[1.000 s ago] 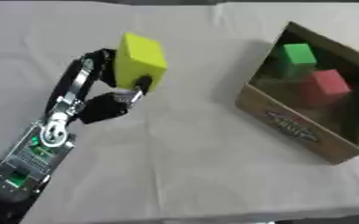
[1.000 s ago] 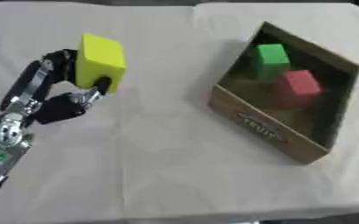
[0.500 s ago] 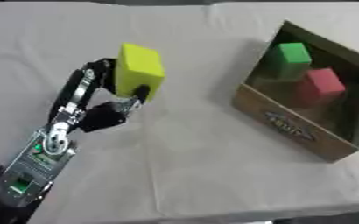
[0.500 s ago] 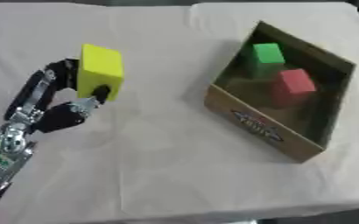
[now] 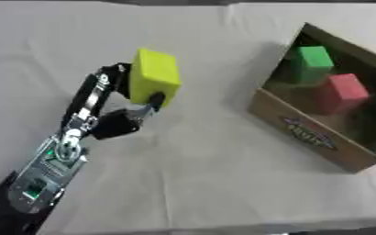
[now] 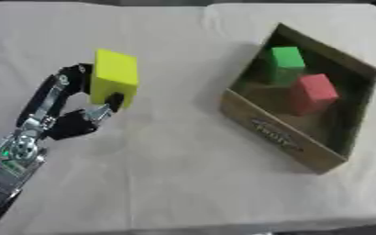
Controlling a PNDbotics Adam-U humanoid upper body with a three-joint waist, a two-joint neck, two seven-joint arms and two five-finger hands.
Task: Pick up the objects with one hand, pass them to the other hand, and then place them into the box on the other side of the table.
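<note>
One hand is at work: the left hand (image 5: 115, 117) comes in from the lower left and pinches the yellow block (image 5: 153, 76) between curled fingers behind it and the thumb against its near face. The block appears held clear of the table (image 5: 199, 174), left of centre, roughly upright with a slight tilt. The relation that matters for the next move is sideways: the cardboard box (image 5: 307, 136) lies well apart to the right of the block, set askew, with a green block (image 5: 312, 58) and a red block (image 5: 340, 92) already inside, just beside each other. The right hand shows in neither view, so the handover called for by the task is judged not yet begun; the block would have to travel rightward to meet it. A pale cloth covers the table, flat apart from faint creases, and the stretch between the held block and the box carries nothing that would hinder a crossing.
</note>
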